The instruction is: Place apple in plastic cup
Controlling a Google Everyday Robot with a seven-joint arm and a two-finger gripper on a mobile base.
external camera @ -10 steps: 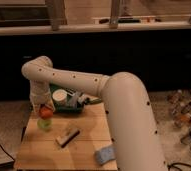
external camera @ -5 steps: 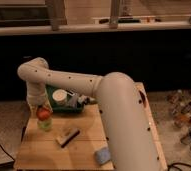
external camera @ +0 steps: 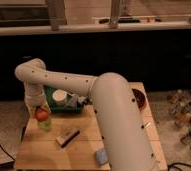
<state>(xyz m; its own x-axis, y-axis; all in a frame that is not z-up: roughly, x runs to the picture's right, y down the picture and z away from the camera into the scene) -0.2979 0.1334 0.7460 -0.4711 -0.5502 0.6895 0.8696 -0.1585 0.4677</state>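
Note:
The apple (external camera: pixel 41 115) is a small red-orange fruit sitting at the mouth of the pale green plastic cup (external camera: pixel 45 123), which stands near the left edge of the wooden table (external camera: pixel 84 145). My gripper (external camera: pixel 38 107) hangs straight down from the white arm, right over the apple and touching or nearly touching it.
A green tray (external camera: pixel 64 106) with a white round cup (external camera: pixel 60 97) stands behind the cup. A brown and tan bar (external camera: pixel 68 136) lies mid-table, a blue item (external camera: pixel 100 156) near the front edge. A dark bowl (external camera: pixel 138 98) is at the right; bottles (external camera: pixel 186 112) stand off the table.
The arm has moved slightly sideways and down, keeping the gripper and apple above the green cup at the table's left edge.

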